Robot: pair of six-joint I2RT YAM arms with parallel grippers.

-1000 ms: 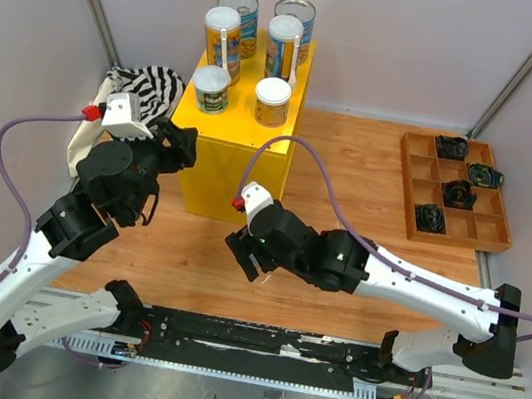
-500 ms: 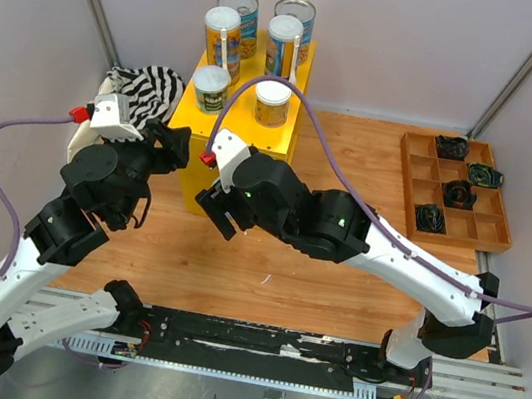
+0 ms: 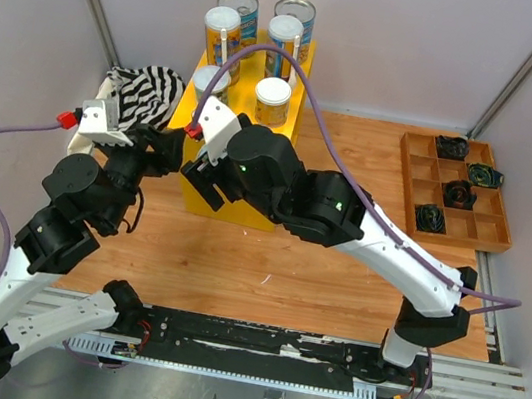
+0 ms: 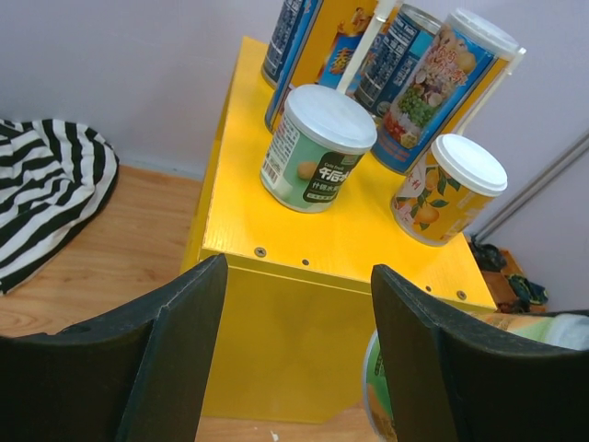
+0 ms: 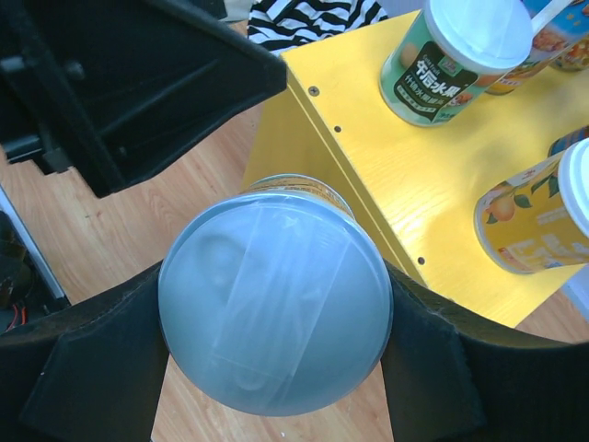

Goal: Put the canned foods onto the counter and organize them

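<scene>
Several canned foods stand on the yellow counter (image 3: 245,95): tall ones (image 3: 282,45) at the back, a short green-label can (image 4: 313,147) and a short orange-label can (image 4: 451,189) in front. My right gripper (image 5: 276,304) is shut on another can (image 5: 276,295) with a clear plastic lid, held tipped well over in the air just off the counter's (image 5: 405,184) near left corner. In the top view that can is hidden under the right wrist (image 3: 202,184). My left gripper (image 4: 299,267) stands open and empty, facing the counter's front face (image 4: 294,331), close beside the right gripper.
A black-and-white striped cloth (image 3: 147,90) lies left of the counter against the wall. A brown compartmented wooden tray (image 3: 457,240) with small black items sits at the far right. Walls close in on both sides and behind.
The right arm has carried its can left and away from the table's middle to the counter's near left corner. The left gripper has shifted slightly back and left.
</scene>
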